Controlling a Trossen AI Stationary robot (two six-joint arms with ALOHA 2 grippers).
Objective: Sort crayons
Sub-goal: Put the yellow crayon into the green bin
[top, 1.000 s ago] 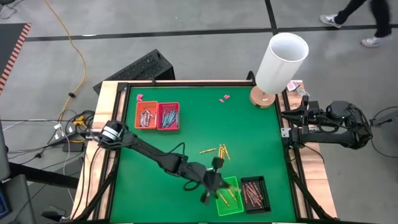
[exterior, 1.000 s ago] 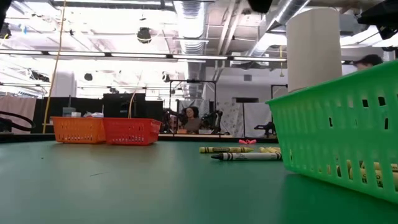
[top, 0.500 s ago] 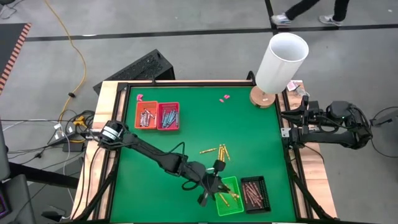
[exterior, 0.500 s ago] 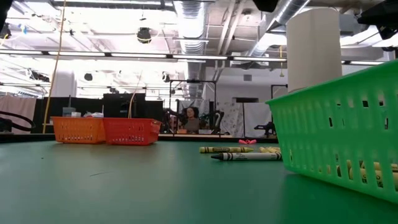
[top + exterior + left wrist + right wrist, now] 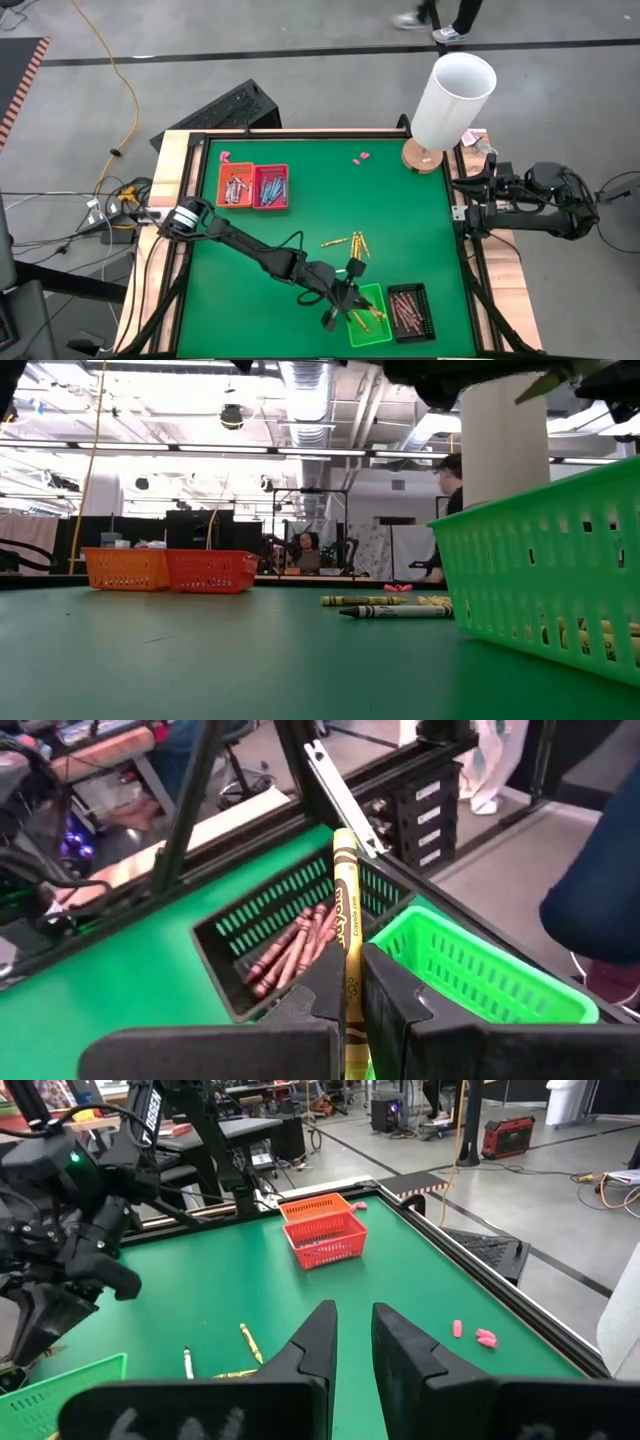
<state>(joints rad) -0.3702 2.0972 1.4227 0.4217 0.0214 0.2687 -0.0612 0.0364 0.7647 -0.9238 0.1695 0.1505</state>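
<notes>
My left gripper (image 5: 352, 293) hovers over the green basket (image 5: 375, 318) at the table's near right and is shut on a yellow crayon (image 5: 346, 900). The crayon's tip also shows in the low view (image 5: 548, 382), above the green basket (image 5: 540, 580). The green basket holds yellow crayons (image 5: 368, 312). The dark basket (image 5: 412, 312) beside it holds brown-red crayons (image 5: 295, 945). Several loose crayons (image 5: 350, 243) lie flat on the green table. My right gripper (image 5: 355, 1342) is parked off the table's right edge, empty, its fingers a narrow gap apart. My left gripper pinches the yellow crayon between its two fingers, on the crayon's lower part (image 5: 348, 958). The crayon lies along the fingers, and its free end (image 5: 343, 842) sticks out past the fingertips. It is lifted clear, above the green basket.
An orange basket (image 5: 236, 185) and a red basket (image 5: 271, 186) with crayons stand at the far left. A tall white cylinder (image 5: 455, 95) on a wooden disc stands at the far right corner. Pink scraps (image 5: 361, 157) lie near the far edge. People move in the room beyond.
My left gripper, still shut on the yellow crayon, has shifted a little over the green basket. In the low view it and the crayon's tip have come into the picture's top. The right arm has kept still.
</notes>
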